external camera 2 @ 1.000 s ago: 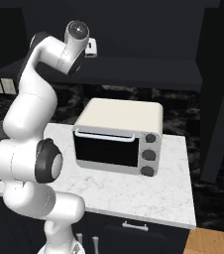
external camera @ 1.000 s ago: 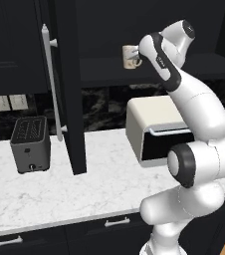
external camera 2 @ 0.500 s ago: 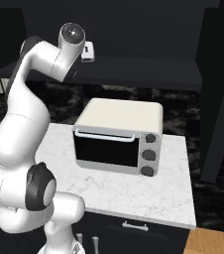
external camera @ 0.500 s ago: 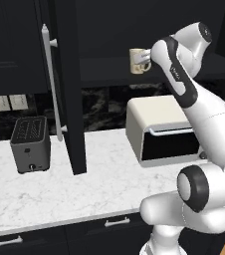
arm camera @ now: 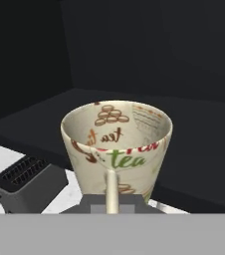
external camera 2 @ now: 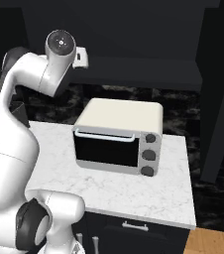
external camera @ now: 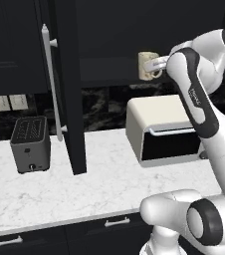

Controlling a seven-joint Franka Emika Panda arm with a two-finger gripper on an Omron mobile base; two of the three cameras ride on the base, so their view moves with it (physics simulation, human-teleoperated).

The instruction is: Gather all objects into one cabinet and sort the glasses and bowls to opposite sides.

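— Up by the cabinet shelf (external camera: pixel 109 74), where's the cup (external camera: pixel 148 65)?
— Pinched by its handle in the gripper (external camera: pixel 158 63), upright, hanging just in front of the shelf, above the toaster oven (external camera: pixel 159 127).
— Which way to go?
— Probably straight back, away from the dark opening behind it.

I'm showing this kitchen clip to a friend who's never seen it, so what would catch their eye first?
Probably the cream cup with tea lettering, held up by its handle in the shut claw in front of the dark upper cabinet shelf. Below it a cream toaster oven sits on the white marble counter. To the left, beyond the open black cabinet door with its long silver handle, stands a dark toaster.
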